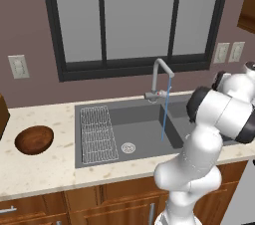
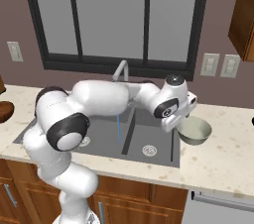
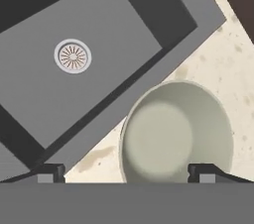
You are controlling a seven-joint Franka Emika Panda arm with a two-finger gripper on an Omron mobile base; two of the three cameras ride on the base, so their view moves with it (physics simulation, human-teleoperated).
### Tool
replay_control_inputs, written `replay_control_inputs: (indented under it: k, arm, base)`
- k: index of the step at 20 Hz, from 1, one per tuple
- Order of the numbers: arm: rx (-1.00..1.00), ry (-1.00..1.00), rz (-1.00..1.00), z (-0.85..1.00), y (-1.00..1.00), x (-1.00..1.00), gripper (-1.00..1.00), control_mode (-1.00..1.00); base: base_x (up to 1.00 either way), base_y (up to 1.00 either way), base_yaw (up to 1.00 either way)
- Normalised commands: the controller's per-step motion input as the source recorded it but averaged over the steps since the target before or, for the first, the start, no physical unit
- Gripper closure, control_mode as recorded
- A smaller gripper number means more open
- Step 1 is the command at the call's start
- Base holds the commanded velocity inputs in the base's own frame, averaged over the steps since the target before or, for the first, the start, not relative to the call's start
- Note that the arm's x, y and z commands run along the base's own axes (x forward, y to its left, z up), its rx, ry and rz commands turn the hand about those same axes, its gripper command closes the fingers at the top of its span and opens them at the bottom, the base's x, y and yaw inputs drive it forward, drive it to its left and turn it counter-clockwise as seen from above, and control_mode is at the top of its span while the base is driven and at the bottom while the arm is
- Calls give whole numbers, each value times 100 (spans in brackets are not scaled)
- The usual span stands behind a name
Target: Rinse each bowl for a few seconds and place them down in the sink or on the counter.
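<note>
The pale grey-green bowl [image 2: 195, 130] sits upright on the beige speckled bench [image 2: 225, 158] just right of the sink [image 2: 149, 141], its rim close to the sink's right edge. In the hand view the same bowl lies below the jaws, whose two dark fingertips [image 3: 201, 172] stand wide apart on either side of its left rim, gripping nothing. The gripper [image 2: 179, 119] hangs just above the bowl's left rim (whether it touches the rim cannot be told). A thin stream of water [image 1: 164, 114] falls from the curved grey faucet [image 1: 162, 72] into the sink. The dark reddish-brown bowl [image 1: 34, 139] rests on the bench well left of the sink, past the wire grid rack [image 1: 98, 134]
</note>
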Motion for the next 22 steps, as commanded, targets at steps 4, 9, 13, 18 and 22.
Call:
replay_control_inputs:
  k: [4, 9, 13, 18, 22]
  arm:
    - [-8, -1, 3, 78, 32, -34, -100, -100]
    - [-5, -1, 5, 79, 29, -21, -100, -100]
    - [-2, 0, 10, 80, 19, -16, -100, -100]
    - [-1, 0, 15, 81, 28, -6, -100, -100]
    - [-1, 0, 19, 76, 31, -9, -100, -100]
  base:
    - [0, 0, 0]
    - [0, 0, 0]
    - [0, 0, 0]
    - [0, 0, 0]
    - [0, 0, 0]
